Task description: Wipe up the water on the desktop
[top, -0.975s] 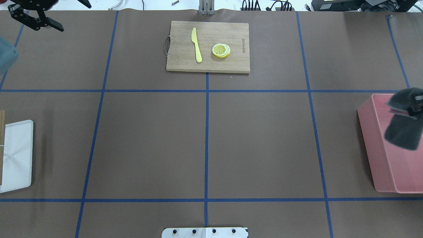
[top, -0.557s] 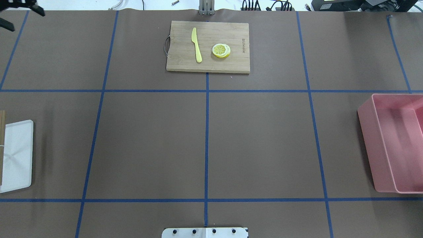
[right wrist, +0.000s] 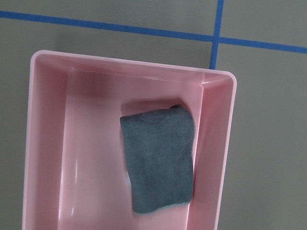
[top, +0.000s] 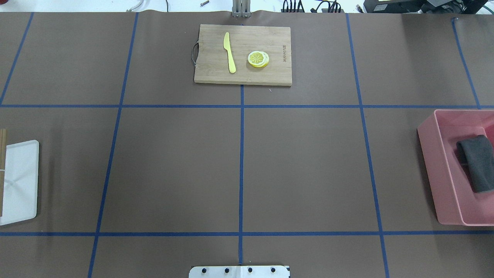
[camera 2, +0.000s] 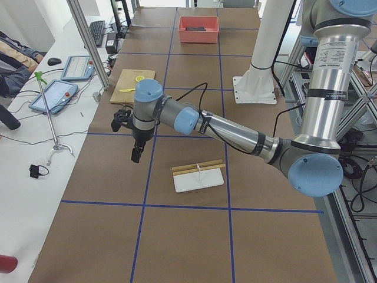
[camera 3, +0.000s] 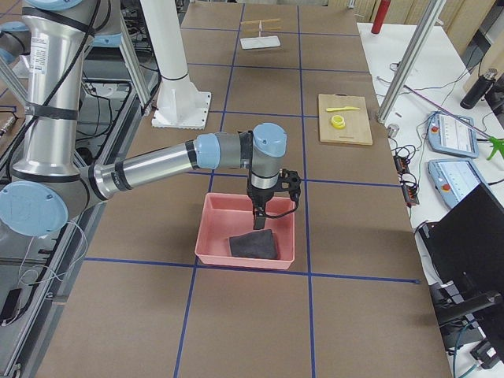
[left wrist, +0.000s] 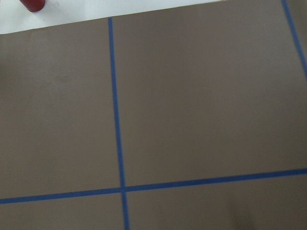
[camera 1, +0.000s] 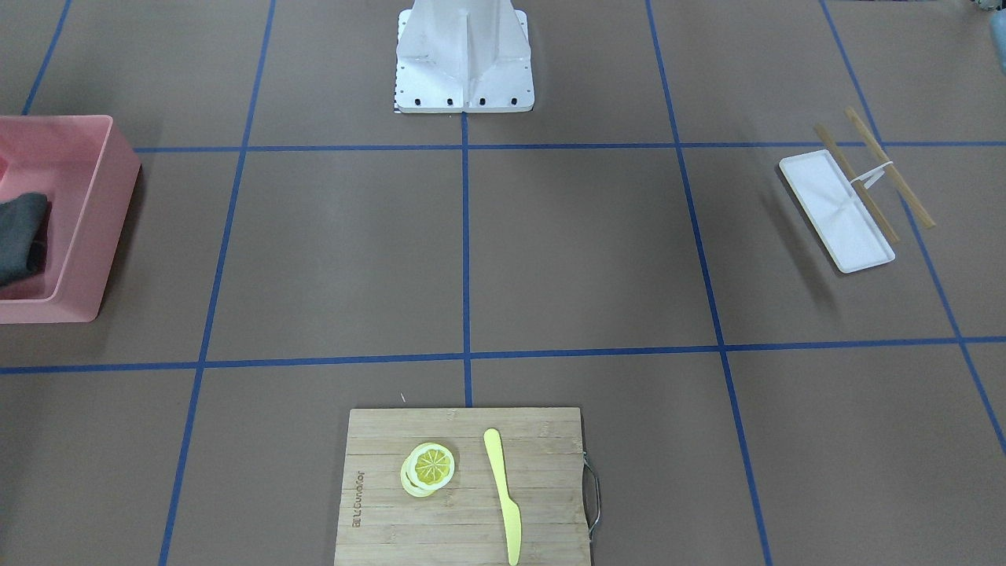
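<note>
We read bare desktop [top: 173, 166] across the middle grid cells, with room to pass from either side. Obstacles sit at the edges:
- Far centre: cutting board [top: 210, 69] carrying knife [top: 229, 54] and lemon slices [top: 258, 59].
- Right end: pink bin [top: 436, 166] holding grey cloth [top: 476, 162].
- Left end: white tray [top: 19, 181] with wooden sticks [camera 1: 904, 187] along it.
- Near centre: base plate [camera 1: 464, 63].

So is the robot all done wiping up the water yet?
Nearly, it seems. Done: the desktop shows no wet patch in any view, and the grey cloth lies loose in the pink bin. In hand: nothing that I can see; the right gripper hangs above the bin, the left gripper over bare desktop. Left: probably only parking the arms, though a thin film of water would be hard to see.
</note>
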Tool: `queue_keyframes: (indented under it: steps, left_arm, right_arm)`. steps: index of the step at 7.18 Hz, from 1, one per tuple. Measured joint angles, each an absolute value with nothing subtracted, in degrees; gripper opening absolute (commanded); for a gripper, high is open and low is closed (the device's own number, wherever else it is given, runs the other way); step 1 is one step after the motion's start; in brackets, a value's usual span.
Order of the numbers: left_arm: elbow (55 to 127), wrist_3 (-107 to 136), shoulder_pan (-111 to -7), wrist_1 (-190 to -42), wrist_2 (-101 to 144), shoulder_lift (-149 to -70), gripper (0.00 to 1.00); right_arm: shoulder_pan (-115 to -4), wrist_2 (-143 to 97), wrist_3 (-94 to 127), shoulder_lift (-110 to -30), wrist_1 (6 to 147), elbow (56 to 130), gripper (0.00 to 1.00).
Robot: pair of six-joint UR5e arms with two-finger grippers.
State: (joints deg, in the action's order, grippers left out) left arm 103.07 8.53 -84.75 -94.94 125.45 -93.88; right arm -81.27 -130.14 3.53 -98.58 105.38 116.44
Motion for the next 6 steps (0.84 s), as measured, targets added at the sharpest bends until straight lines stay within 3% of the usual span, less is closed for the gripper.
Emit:
queue_keyframes:
  steps: [6]
  left_arm:
    - [100.88,1.36,-89.37,-89.99,135.79,-85.88,0.98]
  right_arm:
    - [-84.46,-134.58,6.00,-97.65,100.51,111.00,1.00]
